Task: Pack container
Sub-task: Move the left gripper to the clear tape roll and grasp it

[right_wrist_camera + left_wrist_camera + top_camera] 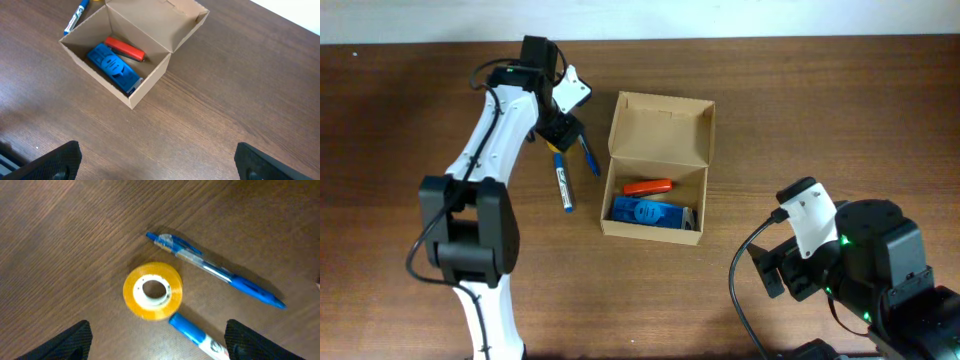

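The container [660, 128] is a tan cardboard box standing open at the table's middle, lid flap up; it also shows in the right wrist view [150, 20]. Inside lie an orange item [648, 187] and a blue item [645, 213]. My left gripper [558, 130] is open and hovers left of the box over a yellow tape roll [152, 290], which the gripper hides in the overhead view. A blue pen [215, 270] and a blue-capped marker [195, 335] lie beside the roll. My right gripper [775, 270] is open and empty, to the front right of the box.
The pen [589, 155] and marker [563, 185] lie on the wooden table between my left arm and the box. The marker's tip also shows in the right wrist view [76, 17].
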You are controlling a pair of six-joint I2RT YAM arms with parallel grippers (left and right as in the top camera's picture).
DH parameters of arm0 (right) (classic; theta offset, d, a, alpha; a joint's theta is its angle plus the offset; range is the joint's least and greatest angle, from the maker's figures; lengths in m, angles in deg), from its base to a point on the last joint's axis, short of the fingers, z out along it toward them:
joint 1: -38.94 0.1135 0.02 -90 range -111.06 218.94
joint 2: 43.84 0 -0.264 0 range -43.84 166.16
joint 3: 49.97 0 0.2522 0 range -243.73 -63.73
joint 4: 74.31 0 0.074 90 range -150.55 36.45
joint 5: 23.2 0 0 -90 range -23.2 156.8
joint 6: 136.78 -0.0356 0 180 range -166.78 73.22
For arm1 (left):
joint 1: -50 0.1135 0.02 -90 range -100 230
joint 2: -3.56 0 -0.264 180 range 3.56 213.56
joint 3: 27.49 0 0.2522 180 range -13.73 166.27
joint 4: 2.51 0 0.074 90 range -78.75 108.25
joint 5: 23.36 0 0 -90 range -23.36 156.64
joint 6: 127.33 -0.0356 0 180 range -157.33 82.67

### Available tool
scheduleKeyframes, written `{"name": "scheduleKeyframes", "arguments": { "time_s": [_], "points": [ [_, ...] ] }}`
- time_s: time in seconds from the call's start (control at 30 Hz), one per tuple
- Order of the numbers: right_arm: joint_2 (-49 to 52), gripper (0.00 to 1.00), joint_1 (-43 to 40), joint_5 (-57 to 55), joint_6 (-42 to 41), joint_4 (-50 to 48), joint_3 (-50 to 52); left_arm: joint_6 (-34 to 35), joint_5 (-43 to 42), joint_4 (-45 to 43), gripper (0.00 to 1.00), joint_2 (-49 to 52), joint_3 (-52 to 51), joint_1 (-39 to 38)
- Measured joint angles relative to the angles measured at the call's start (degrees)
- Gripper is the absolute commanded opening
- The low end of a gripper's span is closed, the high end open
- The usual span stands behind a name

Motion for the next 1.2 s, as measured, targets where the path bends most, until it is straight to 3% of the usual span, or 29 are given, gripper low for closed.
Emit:
{"name": "scheduleKeyframes", "arguments": {
  "time_s": [0.1, 0.7, 0.77, 0.9, 1.2],
  "points": [
    [0.0, 0.99, 0.0, 0.0, 0.0, 0.0, 0.0, 0.0, 0.0, -1.1, 0.95, 2.0, 0.0, 0.0],
    [0.0, 0.99, 0.0, 0.0, 0.0, 0.0, 0.0, -0.2, 0.0, -5.6, 0.94, 8.3, 0.0, 0.7],
    [0.0, 0.99, 0.0, 0.0, 0.0, 0.0, 0.0, -0.1, 0.0, -5.7, 0.89, 8.5, 0.0, 0.9],
    [0.0, 0.99, 0.0, 0.0, 0.0, 0.0, 0.0, -0.3, 0.0, -5.7, 0.68, 8.5, 0.0, 1.2],
    [0.0, 0.99, 0.0, 0.0, 0.0, 0.0, 0.0, -0.2, 0.0, -5.7, 0.52, 8.6, 0.0, 2.0]
  ]
}}
